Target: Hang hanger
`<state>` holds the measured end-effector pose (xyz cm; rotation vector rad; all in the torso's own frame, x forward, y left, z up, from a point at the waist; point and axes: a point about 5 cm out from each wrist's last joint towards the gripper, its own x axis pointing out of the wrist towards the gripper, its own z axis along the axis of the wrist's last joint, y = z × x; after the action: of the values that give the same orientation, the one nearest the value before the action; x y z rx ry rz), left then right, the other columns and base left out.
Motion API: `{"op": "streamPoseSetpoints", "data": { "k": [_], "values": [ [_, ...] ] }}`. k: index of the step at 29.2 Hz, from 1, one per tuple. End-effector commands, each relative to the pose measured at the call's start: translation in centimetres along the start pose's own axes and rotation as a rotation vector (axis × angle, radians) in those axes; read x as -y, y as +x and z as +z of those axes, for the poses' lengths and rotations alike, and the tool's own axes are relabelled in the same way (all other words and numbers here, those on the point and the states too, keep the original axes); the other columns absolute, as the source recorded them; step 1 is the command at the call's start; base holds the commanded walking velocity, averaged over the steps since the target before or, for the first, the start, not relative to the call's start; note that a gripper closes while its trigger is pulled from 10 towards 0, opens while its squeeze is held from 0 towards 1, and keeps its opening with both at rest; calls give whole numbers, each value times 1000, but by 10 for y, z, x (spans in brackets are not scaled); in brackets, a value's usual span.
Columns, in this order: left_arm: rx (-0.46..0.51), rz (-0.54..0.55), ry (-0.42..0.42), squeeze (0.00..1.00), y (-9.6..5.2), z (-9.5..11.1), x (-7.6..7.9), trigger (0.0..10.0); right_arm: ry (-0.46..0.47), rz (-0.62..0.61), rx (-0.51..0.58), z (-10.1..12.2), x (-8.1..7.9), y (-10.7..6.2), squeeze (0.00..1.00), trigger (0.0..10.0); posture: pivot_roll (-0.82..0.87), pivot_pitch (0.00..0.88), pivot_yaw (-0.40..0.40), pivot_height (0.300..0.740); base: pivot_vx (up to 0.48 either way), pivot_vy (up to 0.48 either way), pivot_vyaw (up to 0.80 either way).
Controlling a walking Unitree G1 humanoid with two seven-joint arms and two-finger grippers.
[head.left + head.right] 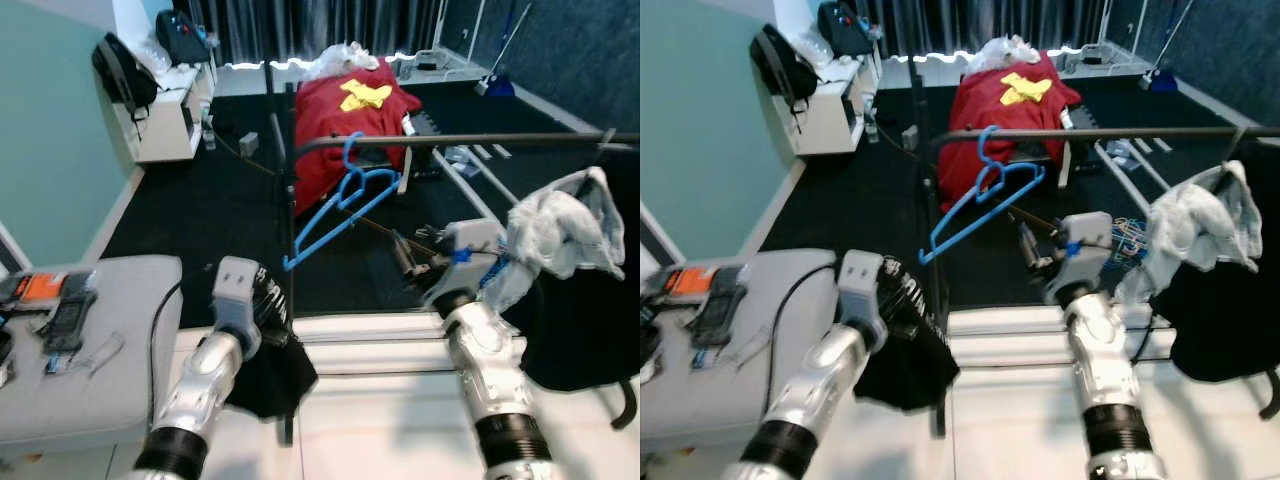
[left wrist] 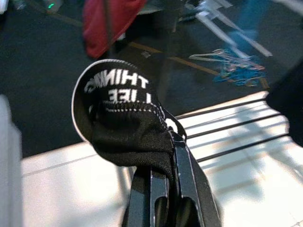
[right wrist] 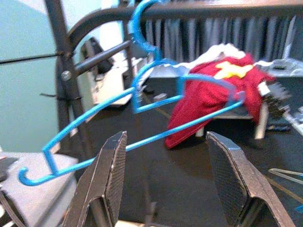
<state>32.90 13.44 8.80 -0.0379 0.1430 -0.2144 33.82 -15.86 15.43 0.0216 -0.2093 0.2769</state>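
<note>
Black carpet beyond pale tiles [image 1: 380, 400], teal wall [image 1: 50, 150], grey table [image 1: 100, 380] at left. Blue hanger [image 1: 335, 210] hooked on the dark rail [image 1: 480, 140], tilted, swinging free. Right gripper [image 3: 165, 179] just below it, jaws wide apart, holding nothing. Left gripper [image 2: 163, 189] clamped on a black shirt [image 2: 123, 123]

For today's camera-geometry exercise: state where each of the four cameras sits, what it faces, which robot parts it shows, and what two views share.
Left eye: head, looking down at rail, blue hanger; both arms show.
Right eye: head, same scene; right gripper below the hanger.
Left wrist: along left gripper, shut on black T-shirt.
Right wrist: between open fingers toward the hanger.
Shared: hanger, red garment.
</note>
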Motion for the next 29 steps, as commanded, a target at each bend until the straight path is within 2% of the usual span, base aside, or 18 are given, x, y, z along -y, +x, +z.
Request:
{"op": "streamPoseSetpoints", "data": {
  "k": [1,7,20,24,29],
  "values": [
    [-3,-3,4,0,0,-2,1,10000,-5,-16,-10,0,7,-3,0,10000,-156,36,29,740,375,0,0],
    [-21,2,17,0,-2,-7,0,10000,-2,-6,-14,0,6,-4,0,10000,-158,36,28,740,119,0,0],
    [-8,-6,25,0,1,-4,0,10000,4,-3,-17,0,5,-3,0,10000,-156,24,29,740,0,480,0],
    [1,-12,29,0,2,-2,2,10000,8,-5,-17,0,5,-3,0,10000,-156,20,28,740,0,0,0],
    [1,-21,34,0,5,0,7,10000,18,-9,-16,0,5,-3,0,10000,-154,15,26,740,0,-480,0]
  ]
}}
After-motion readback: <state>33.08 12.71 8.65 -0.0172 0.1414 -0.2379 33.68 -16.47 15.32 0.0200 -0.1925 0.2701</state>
